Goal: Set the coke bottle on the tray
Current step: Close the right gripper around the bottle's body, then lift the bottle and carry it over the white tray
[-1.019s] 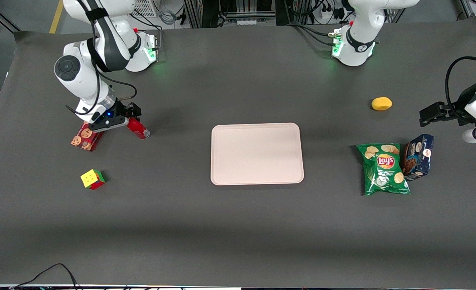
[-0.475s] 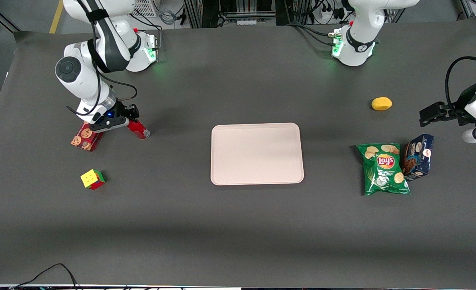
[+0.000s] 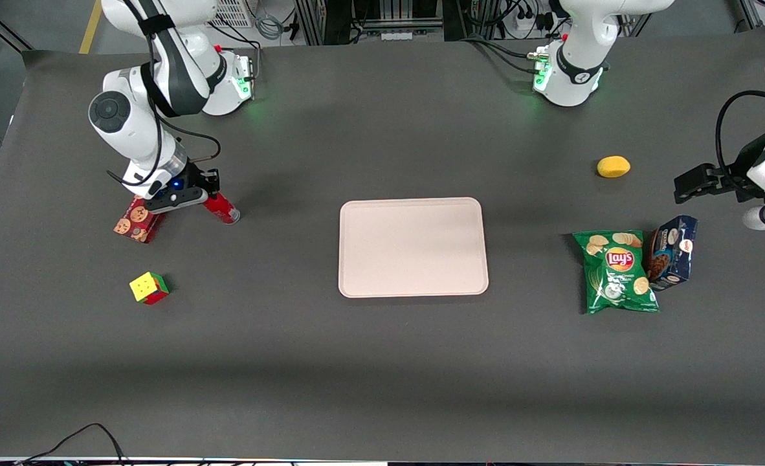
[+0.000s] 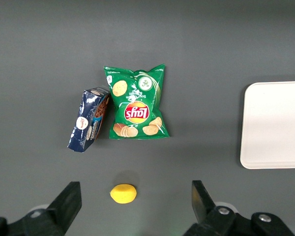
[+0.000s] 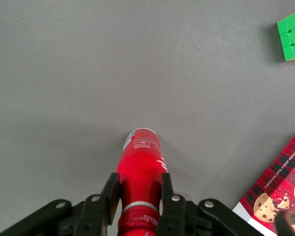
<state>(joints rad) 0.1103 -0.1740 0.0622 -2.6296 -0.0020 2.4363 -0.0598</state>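
Observation:
The coke bottle [image 3: 224, 211] [image 5: 140, 164] is slim and all red and stands on the dark table toward the working arm's end. My right gripper [image 3: 206, 194] [image 5: 138, 191] reaches down over its top. Both black fingers [image 5: 111, 192] press against the bottle's upper body just below the neck, so the gripper is shut on it. The cap is hidden under the gripper in the front view. The pale pink-beige tray [image 3: 413, 246] [image 4: 275, 125] lies flat at the table's middle, well apart from the bottle, with nothing on it.
A red cookie box [image 3: 136, 222] [image 5: 280, 189] lies close beside the gripper. A colour cube [image 3: 149, 288] [image 5: 293, 30] sits nearer the front camera. Toward the parked arm's end are a green chips bag [image 3: 617, 272], a blue box [image 3: 672, 251] and a yellow fruit [image 3: 613, 167].
The gripper has settled slightly lower over the bottle and its fingers have drawn in against it. The bottle, tray and other objects have stayed in place.

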